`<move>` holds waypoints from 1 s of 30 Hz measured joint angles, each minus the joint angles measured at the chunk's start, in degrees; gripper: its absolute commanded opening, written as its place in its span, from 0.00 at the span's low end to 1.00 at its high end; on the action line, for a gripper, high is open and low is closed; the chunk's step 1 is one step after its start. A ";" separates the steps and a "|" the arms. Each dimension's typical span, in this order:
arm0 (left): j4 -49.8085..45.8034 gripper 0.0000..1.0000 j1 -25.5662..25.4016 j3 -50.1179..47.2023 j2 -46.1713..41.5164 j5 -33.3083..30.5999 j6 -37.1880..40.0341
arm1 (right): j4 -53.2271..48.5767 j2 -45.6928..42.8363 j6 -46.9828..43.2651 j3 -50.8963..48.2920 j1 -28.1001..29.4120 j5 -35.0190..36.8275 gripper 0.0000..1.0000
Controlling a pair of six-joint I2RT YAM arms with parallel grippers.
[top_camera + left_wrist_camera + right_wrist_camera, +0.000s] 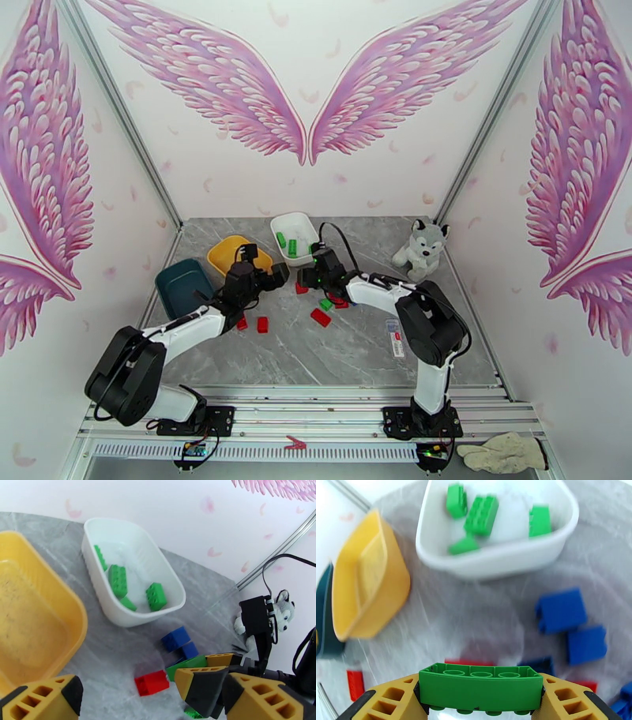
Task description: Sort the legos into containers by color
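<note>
The right gripper (480,703) squeezes one green brick (480,685) by its two ends, fingers partly closed on it. It holds the brick up, near the front of the white dish (495,561). The left gripper (125,701) is wide open and holds nothing; it sits in front of the white dish, a bit to the left.

There are three dishes. The yellow dish (225,251) is just left of the white dish and the teal dish (178,286) is further left. Four green bricks lie in the white dish. On the table in front of it are at least four red bricks (320,317), at least three blue bricks (561,610) and one loose green brick (325,303).
</note>
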 measured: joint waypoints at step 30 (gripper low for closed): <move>0.24 0.99 0.24 -0.13 1.07 -0.57 -1.29 | -6.29 15.08 -1.38 28.30 -4.02 -1.25 0.78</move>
